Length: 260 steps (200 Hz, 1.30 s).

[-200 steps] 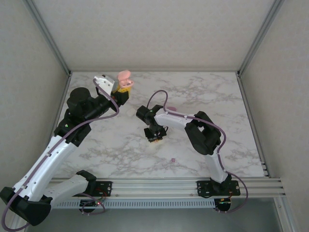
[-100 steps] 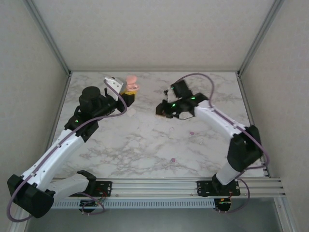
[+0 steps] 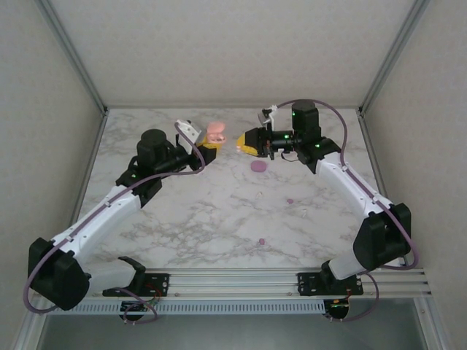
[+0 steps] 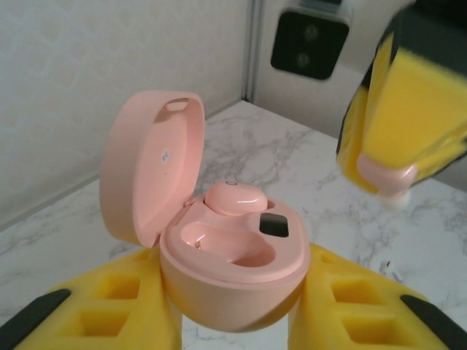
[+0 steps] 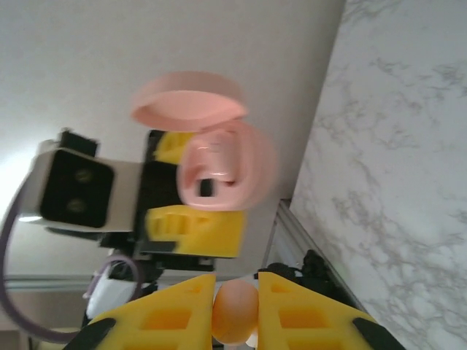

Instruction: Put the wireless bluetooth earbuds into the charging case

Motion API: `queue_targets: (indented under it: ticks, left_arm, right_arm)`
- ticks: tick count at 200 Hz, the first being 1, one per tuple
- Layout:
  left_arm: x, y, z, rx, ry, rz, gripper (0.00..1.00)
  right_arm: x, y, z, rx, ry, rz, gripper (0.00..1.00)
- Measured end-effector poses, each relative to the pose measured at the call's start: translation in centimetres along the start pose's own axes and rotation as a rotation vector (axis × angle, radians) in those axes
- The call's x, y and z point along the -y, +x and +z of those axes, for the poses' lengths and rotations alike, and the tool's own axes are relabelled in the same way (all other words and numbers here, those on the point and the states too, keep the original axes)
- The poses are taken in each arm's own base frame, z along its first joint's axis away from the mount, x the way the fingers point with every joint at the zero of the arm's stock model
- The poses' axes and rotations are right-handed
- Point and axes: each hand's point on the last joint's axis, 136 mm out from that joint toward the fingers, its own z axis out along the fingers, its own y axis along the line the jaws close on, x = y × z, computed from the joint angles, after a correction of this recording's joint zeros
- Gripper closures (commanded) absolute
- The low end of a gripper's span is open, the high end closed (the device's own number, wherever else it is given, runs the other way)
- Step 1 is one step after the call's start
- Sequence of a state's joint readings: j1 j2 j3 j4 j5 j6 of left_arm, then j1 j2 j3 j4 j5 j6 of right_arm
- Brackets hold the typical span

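Left arm point(image 3: 102, 216) and right arm point(image 3: 356, 189) reach forward, wrists turned inward, left fingers point(image 4: 109, 310) and right fingers point(image 5: 164, 315) clamped

Both hands meet above the far middle of the tabletop point(image 3: 182, 219), the left hand point(image 3: 206, 145) on the left and the right hand point(image 3: 243, 143) on the right, tips facing and just apart. The charging case point(image 4: 233, 270) sits clamped between the left hand's fingers, lid tipped back, with a seated earbud point(image 4: 235, 198) in one of its pockets. A pinched earbud point(image 5: 235, 312) sits between the right hand's fingertips, just beside the case. Nearer, below the right hand, a second case point(image 3: 258, 166) lies on the tabletop. A loose earbud point(image 3: 290, 200) lies to its near right, and another earbud point(image 3: 262, 240) lies closer to the arm bases.
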State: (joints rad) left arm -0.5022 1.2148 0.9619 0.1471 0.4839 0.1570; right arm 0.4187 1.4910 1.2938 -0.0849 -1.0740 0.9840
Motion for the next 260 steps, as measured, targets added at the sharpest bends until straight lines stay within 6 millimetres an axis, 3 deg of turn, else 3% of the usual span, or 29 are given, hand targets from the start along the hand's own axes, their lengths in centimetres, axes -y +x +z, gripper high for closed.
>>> queue_targets:
  ticks: [44, 88, 260]
  left_arm:
    - [1.5, 0.4, 1.0, 0.009, 0.075, 0.058, 0.88]
    - [2.6, 0.5, 1.9, 0.023, 0.128, 0.099, 0.88]
    - [3.8, 0.4, 2.3, 0.037, 0.17, 0.11, 0.88]
  right_arm:
    - [-2.1, 0.1, -0.4, 0.037, 0.01, -0.054, 0.82]
    - [-4.0, 0.7, 0.8, 0.074, 0.049, -0.171, 0.82]
    - [-1.6, -0.1, 2.4, 0.148, 0.176, -0.199, 0.81]
